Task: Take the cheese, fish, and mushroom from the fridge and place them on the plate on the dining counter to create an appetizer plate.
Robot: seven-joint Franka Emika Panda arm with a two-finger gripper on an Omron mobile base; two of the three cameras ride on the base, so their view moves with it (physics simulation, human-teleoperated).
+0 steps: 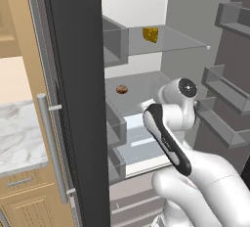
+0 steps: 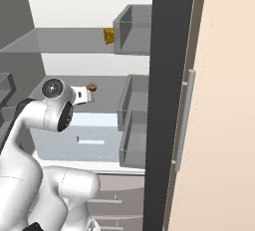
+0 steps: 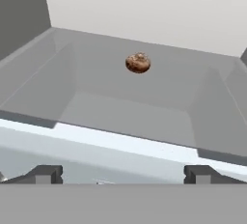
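- The tall dark grey-black fridge (image 1: 73, 99) is standing open, and its top and bottom are being cut off by the picture edges in both base views.
- The two-finger gripper (image 3: 123, 174) is standing wide open and holding nothing; in the hand view its two dark, blocky fingertips (image 3: 46, 174) are rising far apart at the bottom.
- In the left base view the white arm's wrist is covering the gripper, so I cannot make out the fingers there.
- The small round brown mushroom (image 3: 138, 63) is lying on the smooth grey middle shelf (image 3: 120, 97), toward the back, well apart from the fingertips. Its surface is looking mottled and a bit lumpy; the paler underside is too small to tell.
- The right base view is showing the mushroom (image 2: 91, 86) partly hidden just beside the white hand.
- The chunky yellow-gold cheese wedge (image 1: 150, 34) is sitting on the translucent upper shelf (image 1: 171, 40), near the back wall.
- In the right base view a grey door bin (image 2: 133, 36) is hiding part of the cheese (image 2: 108, 36).
- The pale blue-white drawer (image 2: 74, 138) is lying under the middle shelf, partly covered by the arm.
- The left base view is showing a long silver bar handle (image 1: 51, 147) and a white marble counter top (image 1: 19, 133), cut off at the left.
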